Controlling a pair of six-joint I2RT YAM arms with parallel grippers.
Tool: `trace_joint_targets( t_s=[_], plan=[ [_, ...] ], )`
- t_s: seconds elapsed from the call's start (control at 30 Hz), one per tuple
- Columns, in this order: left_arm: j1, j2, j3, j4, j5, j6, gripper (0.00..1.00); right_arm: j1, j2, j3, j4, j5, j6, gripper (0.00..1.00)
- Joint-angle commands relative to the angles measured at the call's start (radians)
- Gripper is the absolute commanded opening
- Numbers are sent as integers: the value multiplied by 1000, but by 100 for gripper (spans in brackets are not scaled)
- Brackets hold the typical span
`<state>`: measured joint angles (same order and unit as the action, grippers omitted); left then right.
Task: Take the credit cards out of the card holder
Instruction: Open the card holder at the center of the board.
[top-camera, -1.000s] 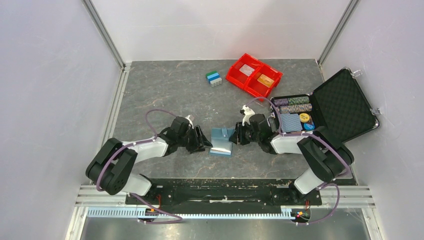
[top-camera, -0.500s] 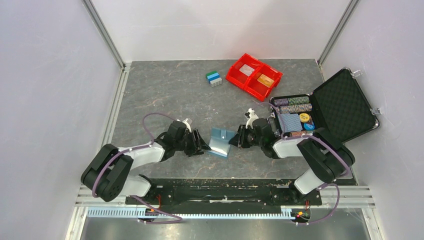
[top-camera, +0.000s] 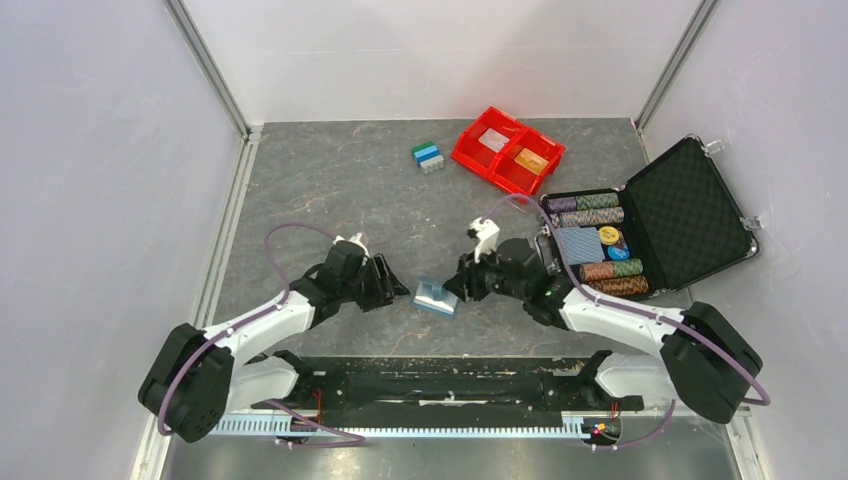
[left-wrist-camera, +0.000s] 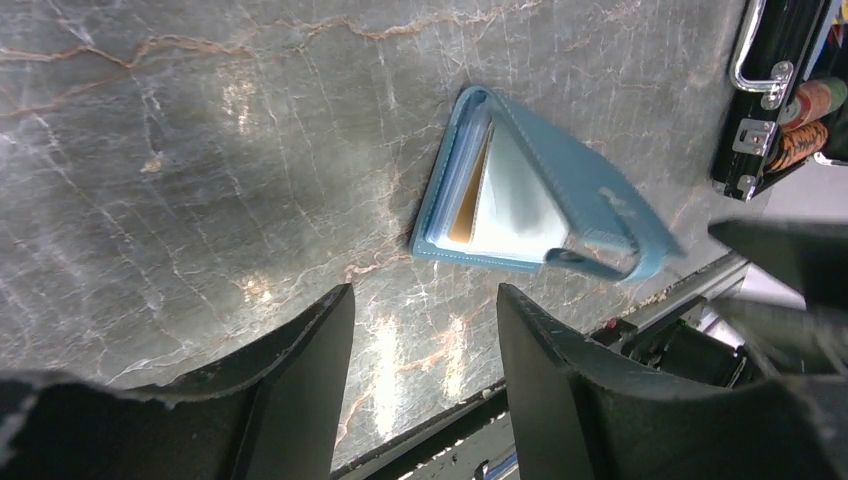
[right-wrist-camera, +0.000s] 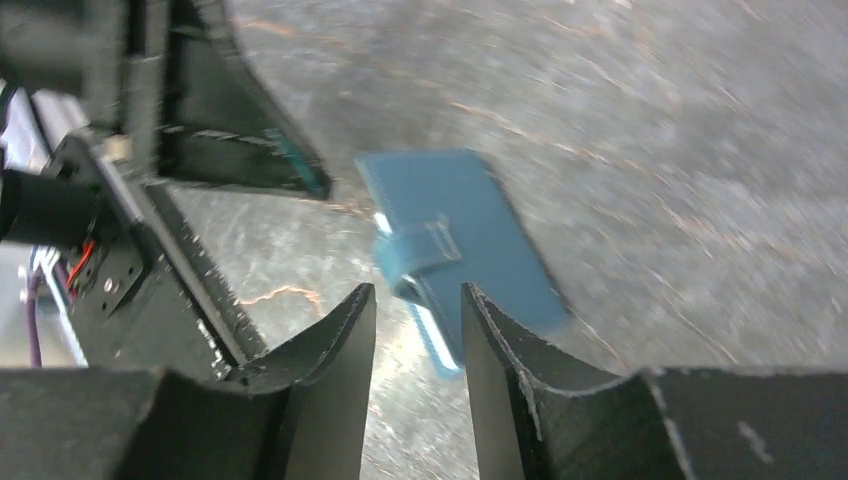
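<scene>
The light-blue card holder (top-camera: 436, 296) lies on the table between my two grippers, folded over with its strap loop loose. In the left wrist view the card holder (left-wrist-camera: 560, 175) gapes at one side, showing an orange credit card's edge (left-wrist-camera: 463, 212) and a whitish one (left-wrist-camera: 512, 195) inside. My left gripper (left-wrist-camera: 425, 300) stands open and empty a little short of it. My right gripper (right-wrist-camera: 418, 297) is open, with the card holder (right-wrist-camera: 470, 225) just past its tips and one corner reaching between the fingers. That view is blurred.
A red two-compartment bin (top-camera: 470, 152) at the back holds a whitish item and an orange one. An open black case (top-camera: 690, 205) with poker chips and a card deck (top-camera: 580, 243) stands at the right. A small blue-green block (top-camera: 427, 156) lies near the bin.
The card holder has folded from half spread to nearly closed and slid slightly toward the near edge. The left gripper has drawn back left. The right gripper's jaws have widened.
</scene>
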<state>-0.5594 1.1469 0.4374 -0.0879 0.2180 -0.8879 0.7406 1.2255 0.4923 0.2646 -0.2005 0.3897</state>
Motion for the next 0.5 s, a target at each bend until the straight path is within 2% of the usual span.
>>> trace_joint_targets(
  t_s=[0.0, 0.1, 0.23, 0.47],
  plan=[
    [7, -31, 44, -78, -72, 46, 61, 114, 45, 109, -10, 19, -222, 42],
    [10, -43, 42, -102, -81, 46, 62, 147, 110, 164, -16, 48, -323, 46],
    [28, -61, 25, -111, -74, 45, 63, 180, 185, 239, -39, 22, -443, 48],
    [53, -73, 30, -134, -62, 53, 63, 270, 217, 281, -60, 56, -433, 47]
  ],
)
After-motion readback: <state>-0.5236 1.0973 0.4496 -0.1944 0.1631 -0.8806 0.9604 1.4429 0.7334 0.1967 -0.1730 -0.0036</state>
